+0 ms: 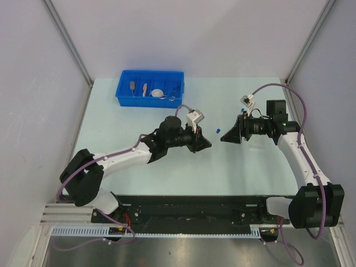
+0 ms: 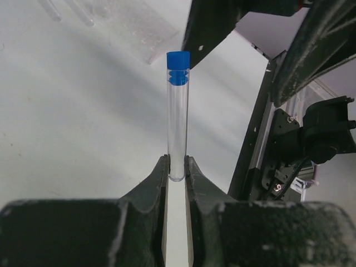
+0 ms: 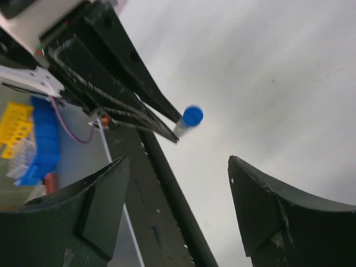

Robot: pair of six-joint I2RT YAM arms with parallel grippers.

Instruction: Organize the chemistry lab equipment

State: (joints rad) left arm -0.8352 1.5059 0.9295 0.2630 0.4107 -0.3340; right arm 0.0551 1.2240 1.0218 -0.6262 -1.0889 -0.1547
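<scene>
My left gripper (image 2: 177, 167) is shut on the bottom end of a clear tube with a blue cap (image 2: 178, 111), held above the table at mid-table; the gripper (image 1: 209, 145) and cap (image 1: 217, 130) also show in the top view. My right gripper (image 1: 223, 137) is open and empty, facing the left one, with the cap (image 3: 192, 115) just beyond its spread fingers (image 3: 278, 217). In the blue bin (image 1: 125, 94) lie tan wooden-handled tools (image 1: 133, 86), a white round dish (image 1: 158, 93) and silver wire tongs (image 1: 172, 92).
A clear plastic piece (image 2: 130, 25) lies on the table beyond the held tube. The two grippers are close together, tip to tip. Grey walls enclose the table on the left, the right and the back.
</scene>
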